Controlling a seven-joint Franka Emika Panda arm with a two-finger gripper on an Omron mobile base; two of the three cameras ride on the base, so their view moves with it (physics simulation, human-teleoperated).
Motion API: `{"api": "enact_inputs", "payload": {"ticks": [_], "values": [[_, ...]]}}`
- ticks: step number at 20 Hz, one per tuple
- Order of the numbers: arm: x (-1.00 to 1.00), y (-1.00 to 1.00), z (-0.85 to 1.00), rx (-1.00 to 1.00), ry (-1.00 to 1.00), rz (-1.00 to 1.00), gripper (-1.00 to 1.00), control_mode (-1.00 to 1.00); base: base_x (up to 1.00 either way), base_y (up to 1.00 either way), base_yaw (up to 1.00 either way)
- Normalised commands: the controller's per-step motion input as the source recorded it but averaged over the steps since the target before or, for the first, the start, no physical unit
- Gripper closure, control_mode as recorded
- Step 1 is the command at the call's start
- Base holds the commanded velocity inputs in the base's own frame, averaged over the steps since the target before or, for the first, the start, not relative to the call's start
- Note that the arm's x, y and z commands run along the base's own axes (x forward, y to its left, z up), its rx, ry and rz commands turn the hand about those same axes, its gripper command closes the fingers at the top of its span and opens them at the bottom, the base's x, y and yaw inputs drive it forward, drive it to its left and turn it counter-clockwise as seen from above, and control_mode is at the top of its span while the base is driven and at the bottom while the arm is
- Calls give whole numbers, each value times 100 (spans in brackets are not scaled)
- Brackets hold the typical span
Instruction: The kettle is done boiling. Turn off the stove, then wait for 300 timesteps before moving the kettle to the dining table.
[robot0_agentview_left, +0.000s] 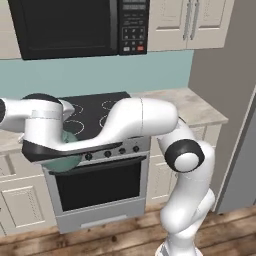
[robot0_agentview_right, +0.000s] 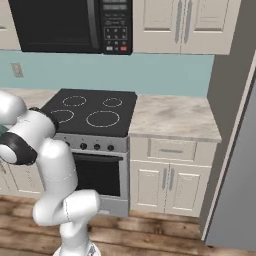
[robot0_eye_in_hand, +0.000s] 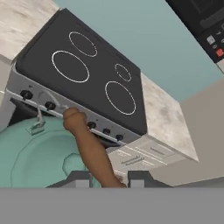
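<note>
I noted the claw (robot0_eye_in_hand: 107, 178) pinching the brownish handle (robot0_eye_in_hand: 89, 144) of the teal kettle (robot0_eye_in_hand: 39, 157), which hung lifted off the burners in front of the stove (robot0_eye_in_hand: 94, 74), level with its knob panel (robot0_eye_in_hand: 65, 114), the marbled bench (robot0_agentview_right: 172, 117) lying to the stove's right.

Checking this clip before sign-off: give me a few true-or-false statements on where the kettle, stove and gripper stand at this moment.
1. The squat teal-green kettle sits on a burner. False: it hangs off the stovetop, in front of the knob panel.
2. The gripper is shut on the kettle's brownish arched handle. True.
3. All four white-ringed burners of the black glass-top stove are bare. True.
4. The black microwave stands on the marbled counter. False: it hangs above the stove.
</note>
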Motion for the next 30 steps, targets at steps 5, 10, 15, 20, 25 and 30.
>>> {"api": "enact_inputs", "payload": {"ticks": [5,10,15,20,25,30], "values": [[0,0,0,0,0,0,100,100,-13,55,16],[0,0,0,0,0,0,100,100,-21,34,28],[0,0,0,0,0,0,100,100,-41,30,30],[0,0,0,0,0,0,100,100,-72,37,26],[0,0,0,0,0,0,100,100,-88,26,21],[0,0,0,0,0,0,100,100,-41,3,24]]}}
